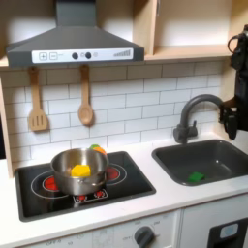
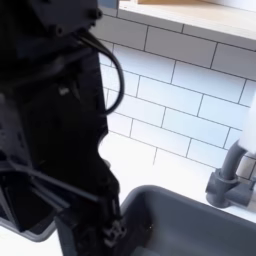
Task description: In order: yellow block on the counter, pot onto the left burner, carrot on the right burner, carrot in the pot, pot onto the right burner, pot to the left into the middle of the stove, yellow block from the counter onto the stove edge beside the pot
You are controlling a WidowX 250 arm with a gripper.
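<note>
In the first exterior view the steel pot (image 1: 77, 170) stands in the middle of the black stove (image 1: 136, 184), overlapping both red burners. The yellow block (image 1: 80, 171) lies inside the pot. The orange carrot (image 1: 97, 149) with its green end lies just behind the pot's far right rim. The off-white counter (image 1: 165, 199) surrounds the stove. My gripper (image 1: 231, 122) hangs at the first exterior view's right edge, above the sink and far from the pot; its jaws are too dark to read. In the second exterior view the black arm (image 2: 60, 130) stands close up on the left.
A grey sink (image 1: 221, 167) with a small green piece (image 1: 197, 177) and a dark faucet (image 1: 194, 108) lies right of the stove. A wooden spatula (image 1: 37, 102) and a spoon (image 1: 85, 97) hang on the tiled wall under the range hood (image 1: 73, 44). The faucet (image 2: 232, 180) also shows in the second exterior view.
</note>
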